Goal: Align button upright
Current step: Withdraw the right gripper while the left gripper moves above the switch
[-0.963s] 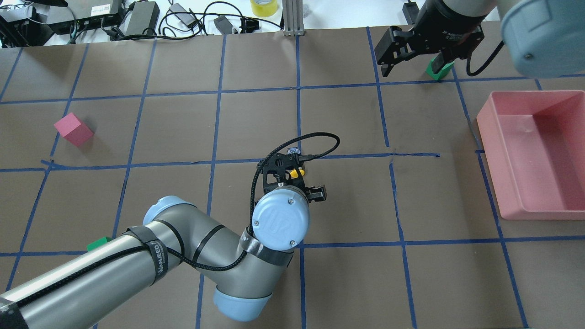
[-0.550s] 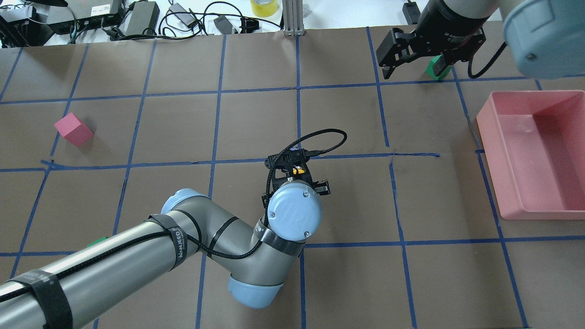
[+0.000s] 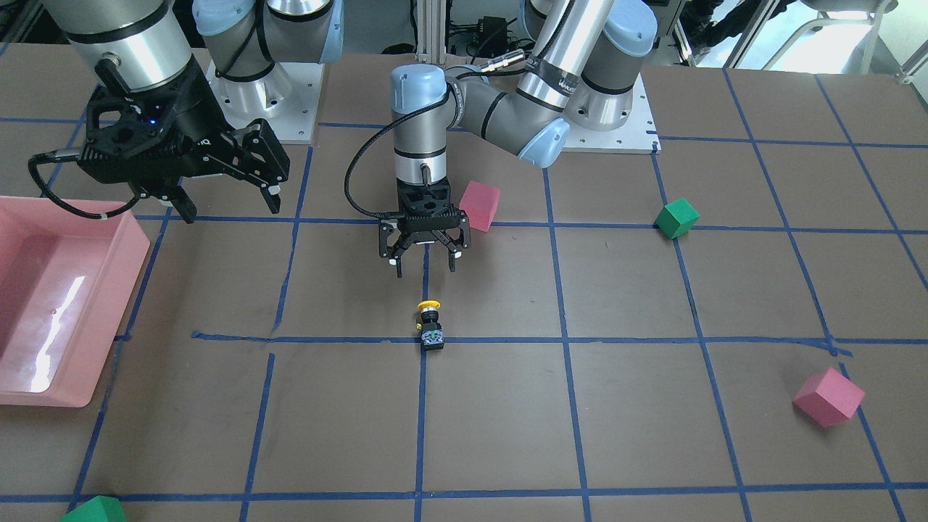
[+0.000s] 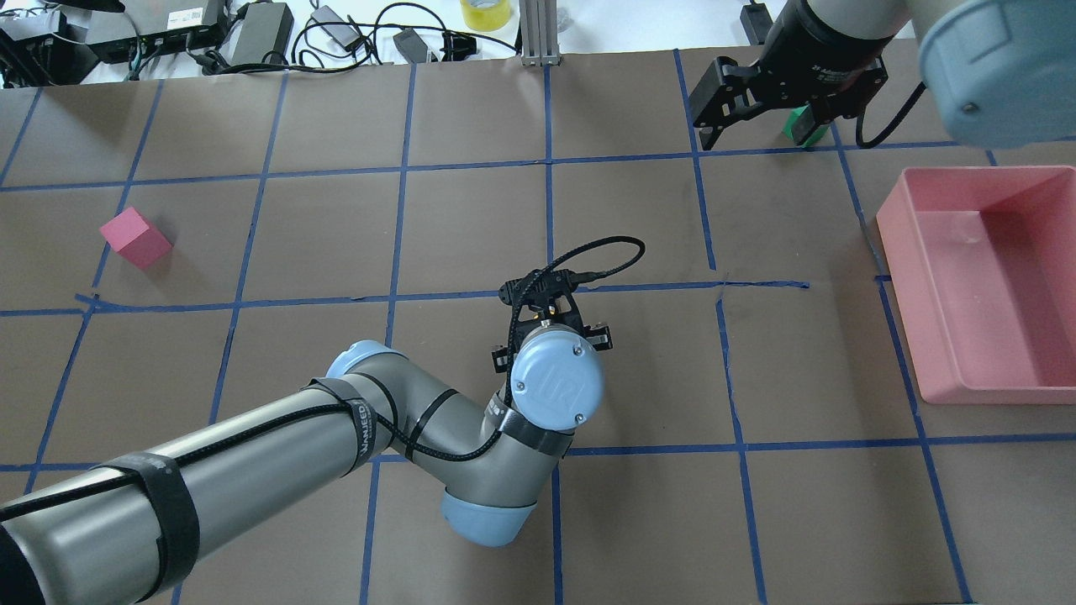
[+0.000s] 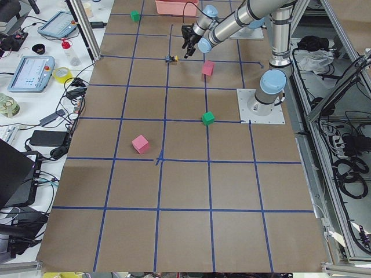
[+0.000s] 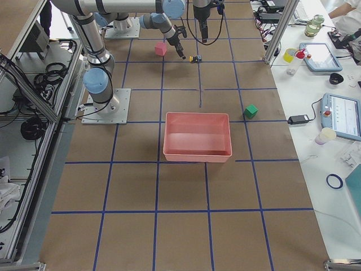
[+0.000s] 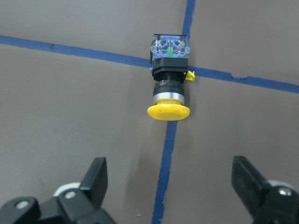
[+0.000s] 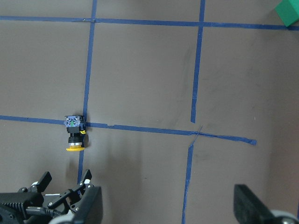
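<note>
The left arm's black two-finger gripper [image 3: 425, 267] hangs open and empty near the tiny yellow-capped, black-bodied push-button [image 3: 431, 324], which lies on its side on a blue tape crossing [image 3: 348, 338]. Pinching the round cap could roll it away.

The left arm's black two-finger gripper [image 3: 425, 267] shifts slightly toward the top of the overhead view and now hides the small yellow-capped push-button [image 3: 431, 325] there. The right gripper [image 4: 755, 134] barely moves, still covering part of the green cube [image 4: 795, 133].
</note>
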`<state>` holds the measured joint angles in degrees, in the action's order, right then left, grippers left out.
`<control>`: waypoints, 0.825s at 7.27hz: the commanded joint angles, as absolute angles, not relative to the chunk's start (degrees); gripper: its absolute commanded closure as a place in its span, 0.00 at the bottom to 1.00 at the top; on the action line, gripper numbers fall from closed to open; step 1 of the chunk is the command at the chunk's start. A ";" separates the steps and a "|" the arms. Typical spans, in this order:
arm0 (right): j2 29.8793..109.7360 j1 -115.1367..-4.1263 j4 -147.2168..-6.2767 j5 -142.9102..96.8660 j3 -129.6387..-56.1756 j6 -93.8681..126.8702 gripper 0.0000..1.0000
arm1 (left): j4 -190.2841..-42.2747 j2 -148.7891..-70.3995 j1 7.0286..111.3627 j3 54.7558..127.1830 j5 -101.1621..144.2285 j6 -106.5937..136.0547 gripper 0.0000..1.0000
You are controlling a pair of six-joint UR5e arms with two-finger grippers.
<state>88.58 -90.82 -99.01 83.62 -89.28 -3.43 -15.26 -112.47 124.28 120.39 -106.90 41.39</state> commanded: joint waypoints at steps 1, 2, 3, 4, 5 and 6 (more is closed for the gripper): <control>88.68 -90.79 -98.70 83.58 -90.61 -3.43 0.00 | -15.56 -115.12 124.28 117.53 -106.88 39.22 0.05; 88.68 -90.79 -98.70 83.67 -90.62 -3.43 0.00 | -15.56 -116.09 124.28 116.29 -107.05 31.80 0.06; 88.68 -90.79 -98.70 83.58 -90.62 -3.43 0.00 | -15.38 -116.45 124.19 116.37 -107.14 29.03 0.06; 88.77 -90.79 -98.70 84.28 -90.62 -3.43 0.00 | -15.38 -116.80 123.67 116.37 -107.23 26.05 0.06; 89.03 -90.97 -98.70 84.46 -90.44 -3.43 0.00 | -15.29 -116.89 122.53 116.45 -107.05 24.01 0.06; 89.03 -91.84 -98.70 84.46 -90.44 -3.34 0.00 | -15.38 -116.98 120.87 116.46 -106.27 23.65 0.06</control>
<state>88.93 -91.09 -98.70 84.32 -90.50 -3.41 -15.35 -116.81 122.60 116.46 -106.92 25.15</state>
